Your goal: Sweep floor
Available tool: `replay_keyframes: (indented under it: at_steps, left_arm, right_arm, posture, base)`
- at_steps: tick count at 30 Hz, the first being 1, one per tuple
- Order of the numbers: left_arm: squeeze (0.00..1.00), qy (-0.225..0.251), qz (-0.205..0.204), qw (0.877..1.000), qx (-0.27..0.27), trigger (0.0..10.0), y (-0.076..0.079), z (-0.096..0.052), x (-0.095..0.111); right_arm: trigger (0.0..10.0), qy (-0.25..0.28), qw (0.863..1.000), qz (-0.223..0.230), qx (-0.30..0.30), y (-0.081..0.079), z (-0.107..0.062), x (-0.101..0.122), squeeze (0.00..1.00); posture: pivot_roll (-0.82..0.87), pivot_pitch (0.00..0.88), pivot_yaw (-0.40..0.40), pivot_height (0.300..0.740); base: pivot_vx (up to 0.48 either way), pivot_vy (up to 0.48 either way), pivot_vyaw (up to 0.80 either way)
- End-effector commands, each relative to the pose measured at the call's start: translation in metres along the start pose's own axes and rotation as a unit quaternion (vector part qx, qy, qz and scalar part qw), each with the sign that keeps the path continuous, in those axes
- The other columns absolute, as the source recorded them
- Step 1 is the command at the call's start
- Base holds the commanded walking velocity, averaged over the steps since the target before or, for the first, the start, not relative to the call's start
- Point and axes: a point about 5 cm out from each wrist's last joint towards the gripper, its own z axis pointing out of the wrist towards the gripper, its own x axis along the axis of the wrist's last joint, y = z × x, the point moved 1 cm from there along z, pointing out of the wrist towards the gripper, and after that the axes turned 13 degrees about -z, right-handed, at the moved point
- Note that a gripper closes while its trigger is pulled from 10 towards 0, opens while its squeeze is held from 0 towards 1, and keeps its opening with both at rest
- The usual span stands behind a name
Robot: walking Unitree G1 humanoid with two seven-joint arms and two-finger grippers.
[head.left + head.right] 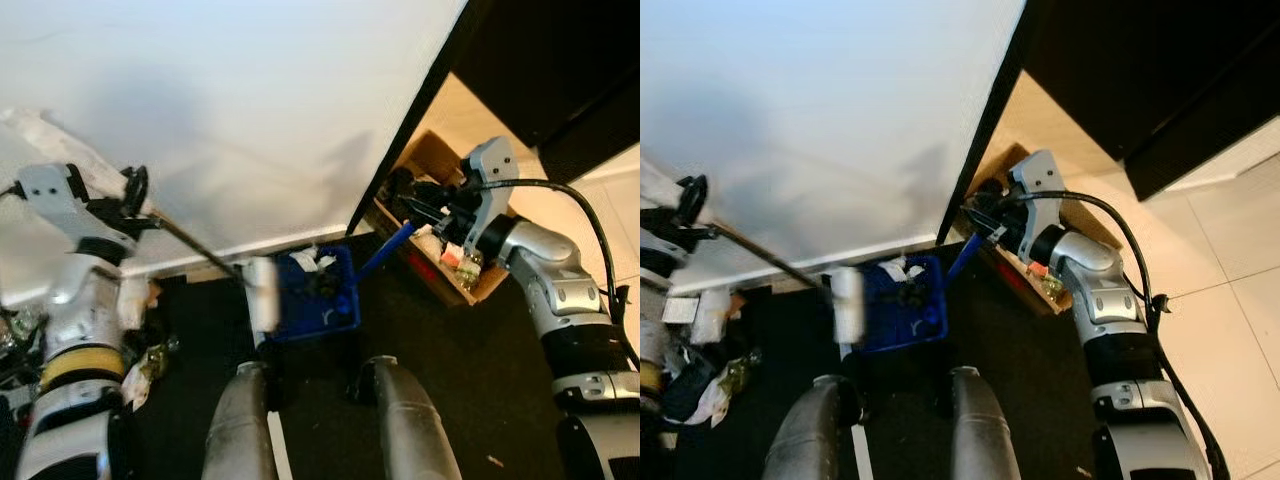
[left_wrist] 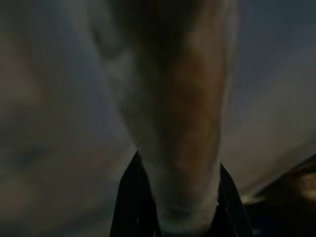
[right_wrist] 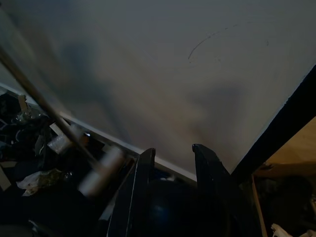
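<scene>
Left pincer (image 1: 135,195): raised at robot's left, in front of white wall (image 1: 230,110); fingers pinching broom handle (image 1: 195,243) partway down. Handle is thin, dark, runs down and inward from pincer to blurred white broom head (image 1: 262,290). Left wrist view too blurred to add detail.

Right pincer (image 1: 425,212): raised at robot's right, fingers pressed on upper end of blue dustpan handle (image 1: 385,252). Handle slants down and inward from pincer to blue dustpan (image 1: 318,296).

Dustpan: on dark floor (image 1: 470,380), below and between the 2 pincers, at foot of wall by white baseboard. White paper scraps (image 1: 312,261) inside. Broom head touching its left edge.

Cardboard box (image 1: 440,265): just behind and under right pincer, open, misc. items inside, beside black wall edge (image 1: 400,130).

Litter pile (image 1: 145,365): wrappers etc. on floor below left pincer, near left arm.

Robot legs (image 1: 240,420): 2 grey, below dustpan.

Pale tiled floor (image 1: 620,210): beyond right arm.
</scene>
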Motion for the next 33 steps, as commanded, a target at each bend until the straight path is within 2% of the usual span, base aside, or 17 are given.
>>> replay_keyframes:
  at_steps: [1, 7, 8, 10, 11, 12, 13, 15, 16, 17, 20, 21, 23, 29, 31, 32, 33]
  left_arm:
    - [0.00, -0.001, 0.022, 0.999, 0.033, 10.0, -0.014, -0.009, -0.001]
    - [0.00, -0.005, 0.021, 0.998, 0.061, 10.0, -0.017, -0.009, -0.010]
    - [0.00, -0.023, 0.020, 0.997, 0.069, 10.0, -0.011, -0.006, -0.023]
    - [0.00, -0.029, 0.019, 0.997, 0.072, 10.0, -0.009, -0.005, -0.027]
    - [0.00, -0.041, 0.014, 0.996, 0.080, 10.0, -0.004, -0.001, -0.037]
    - [0.00, -0.054, -0.010, 0.994, 0.099, 10.0, 0.007, 0.006, -0.051]
    - [0.00, -0.054, -0.010, 0.994, 0.099, 10.0, 0.007, 0.006, -0.051]
    - [0.00, -0.056, -0.049, 0.991, 0.113, 10.0, 0.016, 0.012, -0.059]
    - [0.00, -0.056, -0.049, 0.991, 0.113, 10.0, 0.016, 0.012, -0.059]
    - [0.00, -0.053, -0.089, 0.988, 0.113, 10.0, 0.024, 0.017, -0.064]
    - [0.00, -0.049, -0.181, 0.980, 0.065, 10.0, 0.056, 0.033, -0.073]
    - [0.00, -0.048, -0.196, 0.978, 0.052, 10.0, 0.063, 0.037, -0.074]
    - [0.00, -0.030, -0.253, 0.967, 0.012, 10.0, 0.082, 0.047, -0.071]
    - [0.00, -0.011, -0.270, 0.962, -0.022, 10.0, 0.091, 0.054, -0.061]
    - [0.00, 0.002, -0.237, 0.971, -0.027, 10.0, 0.079, 0.053, -0.049]
    - [0.00, 0.002, -0.237, 0.971, -0.027, 10.0, 0.079, 0.053, -0.049]
    - [0.00, 0.007, -0.202, 0.979, -0.020, 10.0, 0.066, 0.051, -0.041]
  right_arm:
    - [10.0, -0.032, 0.996, 0.067, 0.045, -0.025, 0.001, -0.028, 0.00]
    - [10.0, -0.030, 0.996, 0.068, 0.048, -0.024, 0.003, -0.027, 0.00]
    - [10.0, -0.030, 0.996, 0.066, 0.051, -0.024, 0.004, -0.026, 0.00]
    - [10.0, -0.030, 0.996, 0.066, 0.052, -0.025, 0.004, -0.025, 0.00]
    - [10.0, -0.029, 0.996, 0.066, 0.053, -0.024, 0.004, -0.024, 0.00]
    - [10.0, -0.028, 0.996, 0.065, 0.054, -0.024, 0.004, -0.023, 0.00]
    - [10.0, -0.028, 0.996, 0.065, 0.054, -0.024, 0.004, -0.023, 0.00]
    - [10.0, -0.027, 0.996, 0.065, 0.055, -0.024, 0.003, -0.021, 0.00]
    - [10.0, -0.027, 0.996, 0.065, 0.055, -0.024, 0.003, -0.021, 0.00]
    - [10.0, -0.027, 0.996, 0.064, 0.056, -0.024, 0.003, -0.021, 0.00]
    - [10.0, -0.027, 0.996, 0.064, 0.055, -0.024, 0.001, -0.021, 0.00]
    - [10.0, -0.027, 0.996, 0.064, 0.055, -0.024, 0.000, -0.021, 0.00]
    - [10.0, -0.027, 0.996, 0.066, 0.050, -0.023, -0.001, -0.022, 0.00]
    - [10.0, -0.027, 0.996, 0.069, 0.049, -0.024, 0.001, -0.023, 0.00]
    - [10.0, -0.025, 0.996, 0.071, 0.049, -0.025, 0.003, -0.023, 0.00]
    - [10.0, -0.025, 0.996, 0.071, 0.049, -0.025, 0.003, -0.023, 0.00]
    - [10.0, -0.025, 0.996, 0.071, 0.049, -0.026, 0.003, -0.023, 0.00]
  posture:
    - [-0.07, 0.476, -0.112, 0.740]
    - [-0.07, 0.485, -0.122, 0.740]
    - [-0.09, 0.495, -0.131, 0.740]
    - [-0.09, 0.495, -0.131, 0.740]
    - [-0.11, 0.505, -0.139, 0.740]
    - [-0.13, 0.511, -0.144, 0.740]
    - [-0.13, 0.511, -0.144, 0.740]
    - [-0.13, 0.515, -0.145, 0.740]
    - [-0.13, 0.515, -0.145, 0.740]
    - [-0.14, 0.516, -0.145, 0.740]
    - [-0.15, 0.517, -0.141, 0.740]
    - [-0.15, 0.517, -0.141, 0.740]
    - [-0.14, 0.516, -0.135, 0.740]
    - [-0.11, 0.510, -0.128, 0.740]
    - [-0.10, 0.506, -0.125, 0.740]
    - [-0.10, 0.506, -0.125, 0.740]
    - [-0.09, 0.504, -0.122, 0.740]
  base:
    - [0.000, 0.000, 0.00]
    - [0.000, 0.000, 0.00]
    - [0.000, 0.000, 0.00]
    - [0.000, 0.000, 0.00]
    - [0.000, 0.000, 0.00]
    - [0.000, 0.000, 0.00]
    - [0.000, 0.000, 0.00]
    - [0.000, 0.000, 0.00]
    - [0.000, 0.000, 0.00]
    - [0.000, 0.000, 0.00]
    - [0.000, 0.000, 0.00]
    - [0.000, 0.000, 0.00]
    - [0.000, 0.000, 0.00]
    - [0.000, 0.000, 0.00]
    - [0.000, 0.000, 0.00]
    - [0.000, 0.000, 0.00]
    - [0.000, 0.000, 0.00]
